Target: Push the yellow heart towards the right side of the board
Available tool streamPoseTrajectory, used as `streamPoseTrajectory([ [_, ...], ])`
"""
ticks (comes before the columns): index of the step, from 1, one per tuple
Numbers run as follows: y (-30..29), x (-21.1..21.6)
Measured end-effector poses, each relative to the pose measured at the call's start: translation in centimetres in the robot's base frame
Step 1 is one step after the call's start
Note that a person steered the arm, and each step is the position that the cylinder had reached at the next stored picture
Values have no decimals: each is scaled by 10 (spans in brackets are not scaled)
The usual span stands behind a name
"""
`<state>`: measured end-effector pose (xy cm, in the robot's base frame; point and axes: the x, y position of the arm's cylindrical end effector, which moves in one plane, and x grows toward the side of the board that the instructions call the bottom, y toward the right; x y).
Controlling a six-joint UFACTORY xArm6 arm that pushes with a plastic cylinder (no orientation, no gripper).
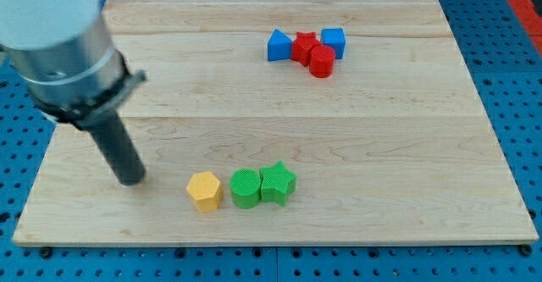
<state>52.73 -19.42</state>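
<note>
While the yellow block (204,190), presumably the task's heart, sits near the table's (381,146) bottom edge, the tool's tip (129,180) rests just to its left. The rod has no jaws to spread or press. A green block (246,188) sits just off the yellow block's right side, blocking a rightward push.

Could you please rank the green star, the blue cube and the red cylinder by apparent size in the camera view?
1. green star
2. red cylinder
3. blue cube, partly hidden; these two look similar, and the star sits nearer.

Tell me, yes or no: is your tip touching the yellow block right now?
No. My tip stands apart from the yellow block, on its left in the view, with bare board showing between them.
</note>
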Motion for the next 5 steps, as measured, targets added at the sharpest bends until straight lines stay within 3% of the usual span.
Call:
streamPoseTrajectory([
  [2, -94, -95],
  [3, -72, -141],
  [4, -22, -126],
  [5, -14, -132],
])
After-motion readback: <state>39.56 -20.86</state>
